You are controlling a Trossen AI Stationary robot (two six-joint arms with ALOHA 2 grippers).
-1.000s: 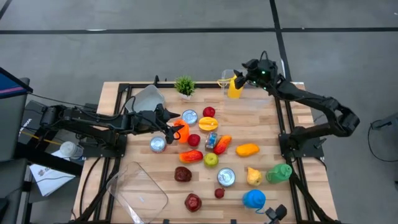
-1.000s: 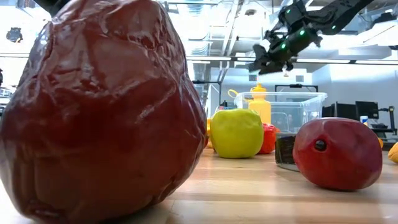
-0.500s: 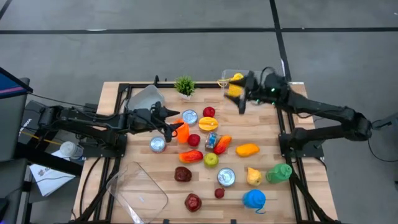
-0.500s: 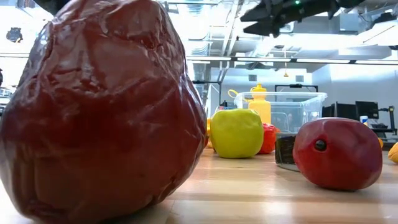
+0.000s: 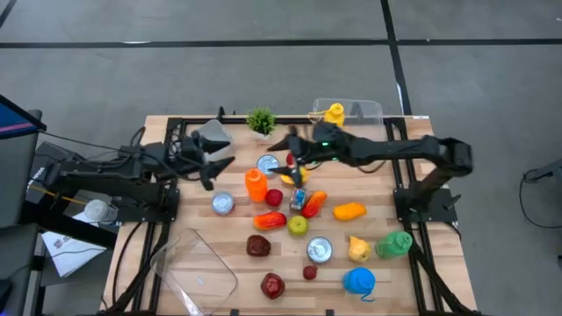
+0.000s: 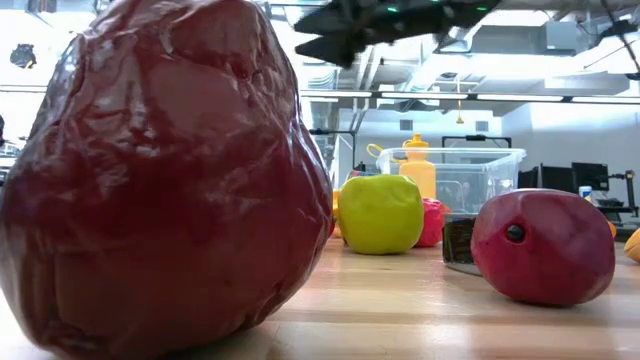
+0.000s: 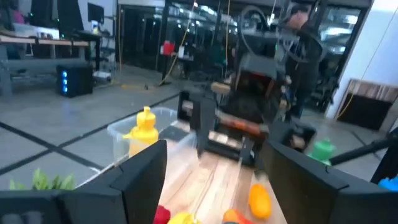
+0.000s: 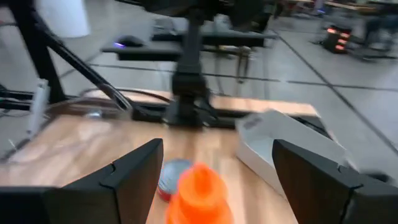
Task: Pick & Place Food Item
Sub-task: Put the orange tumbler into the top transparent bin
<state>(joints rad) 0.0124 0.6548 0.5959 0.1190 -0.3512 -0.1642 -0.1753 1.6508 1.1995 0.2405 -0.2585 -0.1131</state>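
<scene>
The right end effector (image 5: 294, 158) is up in the air over the middle of the worktop (image 5: 378, 175), above the scattered toy food. Its two fingers (image 8: 134, 174) are spread apart and hold nothing. An orange bottle (image 5: 255, 184) stands just in front of it, near a silver can (image 5: 268, 164).

The left end effector (image 5: 211, 162) is near the back left of the worktop, beside a grey bin (image 5: 213, 134). Its fingers (image 7: 146, 171) are spread wide and hold nothing too.

A yellow bottle (image 5: 334, 112) stands in the clear box (image 5: 369, 110) at the back edge. A green apple (image 5: 298, 226), a red pepper (image 5: 269, 219) and an orange mango (image 5: 349, 211) lie on the worktop, well apart from the box.
</scene>
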